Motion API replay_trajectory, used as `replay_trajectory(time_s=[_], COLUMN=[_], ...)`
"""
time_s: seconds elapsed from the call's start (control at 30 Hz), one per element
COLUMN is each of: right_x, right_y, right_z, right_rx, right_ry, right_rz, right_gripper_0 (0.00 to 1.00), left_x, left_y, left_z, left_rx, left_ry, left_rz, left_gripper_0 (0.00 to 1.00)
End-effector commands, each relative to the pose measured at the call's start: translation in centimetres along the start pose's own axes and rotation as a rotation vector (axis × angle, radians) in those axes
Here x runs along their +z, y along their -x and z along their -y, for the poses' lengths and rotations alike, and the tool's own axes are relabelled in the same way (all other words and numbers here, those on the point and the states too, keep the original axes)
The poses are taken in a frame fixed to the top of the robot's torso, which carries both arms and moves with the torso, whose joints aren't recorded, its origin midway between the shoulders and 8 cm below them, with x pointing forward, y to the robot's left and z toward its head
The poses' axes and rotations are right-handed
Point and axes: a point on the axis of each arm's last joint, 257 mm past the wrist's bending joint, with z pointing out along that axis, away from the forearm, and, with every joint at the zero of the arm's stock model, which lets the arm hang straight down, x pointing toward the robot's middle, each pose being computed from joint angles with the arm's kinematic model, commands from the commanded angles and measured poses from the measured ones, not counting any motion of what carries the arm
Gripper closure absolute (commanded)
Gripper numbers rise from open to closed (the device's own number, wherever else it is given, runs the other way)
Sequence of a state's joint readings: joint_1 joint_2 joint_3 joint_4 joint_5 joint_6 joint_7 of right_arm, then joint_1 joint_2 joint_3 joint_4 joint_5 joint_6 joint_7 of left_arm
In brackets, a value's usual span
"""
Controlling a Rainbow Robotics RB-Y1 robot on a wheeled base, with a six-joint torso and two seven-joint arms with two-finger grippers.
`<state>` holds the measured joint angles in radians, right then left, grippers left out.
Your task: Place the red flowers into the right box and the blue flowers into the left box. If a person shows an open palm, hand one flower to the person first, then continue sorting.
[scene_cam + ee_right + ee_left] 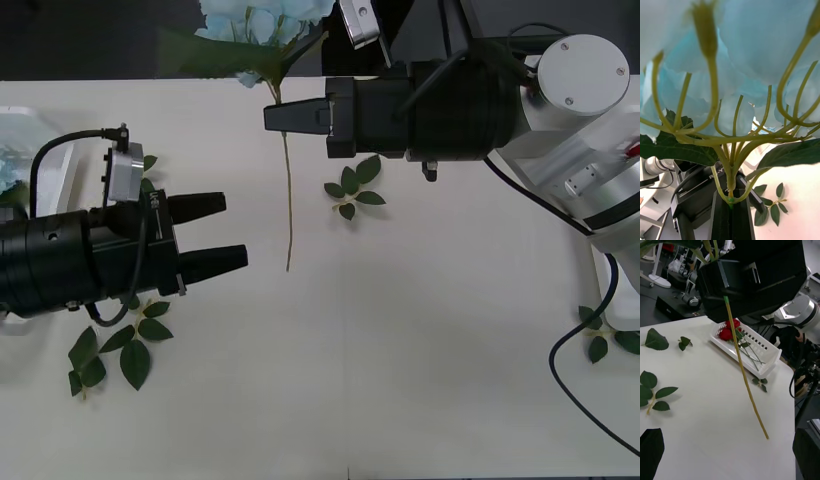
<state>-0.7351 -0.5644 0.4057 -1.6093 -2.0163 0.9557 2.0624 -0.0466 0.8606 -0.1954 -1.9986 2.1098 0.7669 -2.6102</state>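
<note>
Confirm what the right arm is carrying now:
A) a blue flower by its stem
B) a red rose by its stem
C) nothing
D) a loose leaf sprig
A: the right gripper is shut on the yellow-green stem just under the pale blue flower, and the rest of the stem hangs free above the table.

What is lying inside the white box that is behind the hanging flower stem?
Inside the right box lie the red flowers, two blooms with green stems along the floor. The right gripper, holding the blue flower, hides the box's far end, so more there cannot be seen.
</note>
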Motion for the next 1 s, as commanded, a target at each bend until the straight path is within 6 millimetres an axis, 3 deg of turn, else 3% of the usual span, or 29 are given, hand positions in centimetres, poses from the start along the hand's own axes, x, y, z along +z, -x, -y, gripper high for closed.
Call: replay_trajectory(time_s=[0.03, 0.37, 0.67, 0.73, 0.77, 0.8, 0.83, 1.0], right_x=[0.3, 0.3, 0.3, 0.2, 0.2, 0.3, 0.3, 0.2], right_y=[0.3, 0.2, 0.2, 0.2, 0.2, 0.2, 0.2, 0.3], right_z=[-2.3, -2.3, -2.3, -2.2, -2.2, -2.3, -2.3, -2.2], right_rx=[-0.055, -0.056, -0.061, -0.061, -0.063, -0.062, -0.062, -0.063], right_ry=[0.044, 0.044, 0.044, 0.042, 0.042, 0.044, 0.044, 0.042], right_rz=[0.019, 0.019, 0.019, 0.019, 0.019, 0.020, 0.020, 0.020], right_gripper_0=[1.00, 1.00, 1.00, 1.00, 1.00, 1.00, 1.00, 1.00], left_x=[3.1, 6.0, 7.3, 7.3, 7.3, 7.3, 7.4, 7.4], left_y=[1.6, 0.0, 0.2, 0.4, 0.4, 0.4, 0.4, 0.4], left_z=[0.5, 1.5, 2.7, 2.7, 2.7, 2.7, 2.8, 2.8], left_rx=[0.007, -0.078, -0.146, -0.151, -0.155, -0.158, -0.163, -0.175], left_ry=[-0.047, -0.101, -0.135, -0.136, -0.137, -0.136, -0.139, -0.140], left_rz=[0.050, 0.048, 0.068, 0.071, 0.072, 0.073, 0.072, 0.072], left_gripper_0=[0.00, 0.00, 0.00, 0.38, 0.74, 0.94, 1.00, 1.00])
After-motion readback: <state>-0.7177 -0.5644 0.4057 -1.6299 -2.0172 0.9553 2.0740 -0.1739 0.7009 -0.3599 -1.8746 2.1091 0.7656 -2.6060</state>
